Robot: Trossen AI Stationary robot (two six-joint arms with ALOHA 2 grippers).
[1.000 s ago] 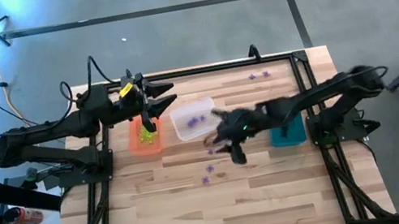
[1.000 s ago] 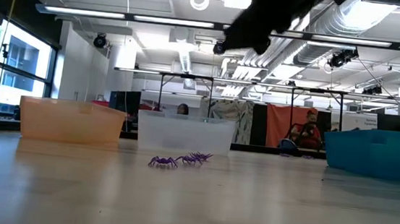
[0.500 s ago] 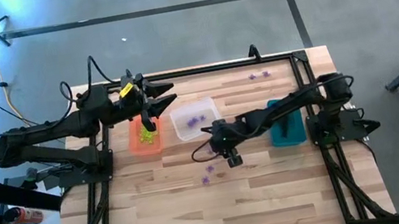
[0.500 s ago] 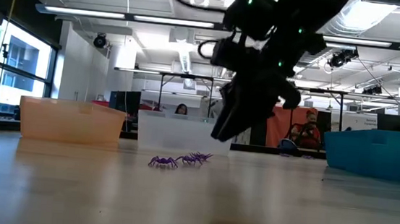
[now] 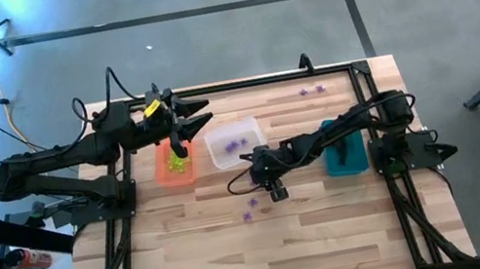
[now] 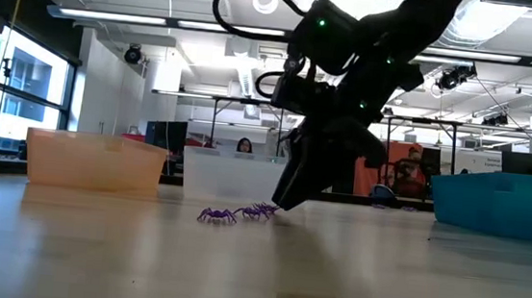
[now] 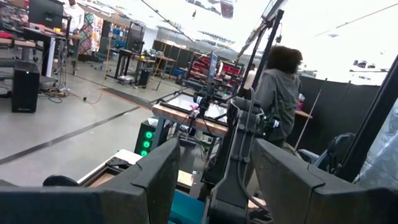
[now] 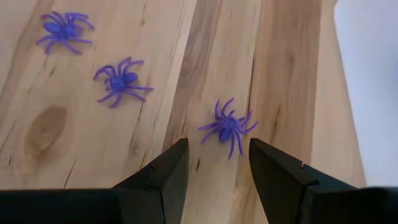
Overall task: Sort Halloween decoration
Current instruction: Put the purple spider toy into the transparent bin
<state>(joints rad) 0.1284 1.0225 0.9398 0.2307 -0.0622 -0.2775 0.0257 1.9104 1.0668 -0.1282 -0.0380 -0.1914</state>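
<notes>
Three purple spiders lie flat on the wooden table in the right wrist view; the nearest purple spider point(image 8: 227, 127) sits just ahead of my right gripper point(image 8: 214, 167). That gripper is open, tilted down and low over the table point(image 6: 286, 197), touching nothing. Two more purple spiders point(image 5: 251, 209) lie nearer the table's near edge. My left gripper point(image 5: 184, 129) hovers open above the orange bin point(image 5: 173, 163), which holds yellow-green trinkets. The clear bin point(image 5: 234, 143) holds a few purple ones.
The teal bin point(image 5: 344, 151) stands under the right arm near the table's right side. A few purple trinkets point(image 5: 313, 91) lie near the far right corner. Bare wood spreads toward the near edge. People show in the room beyond the table.
My right gripper has come down from high above the table to just over its surface, shifting slightly toward the table's left, and now hangs beside the purple spiders. The spiders and bins have not moved.
</notes>
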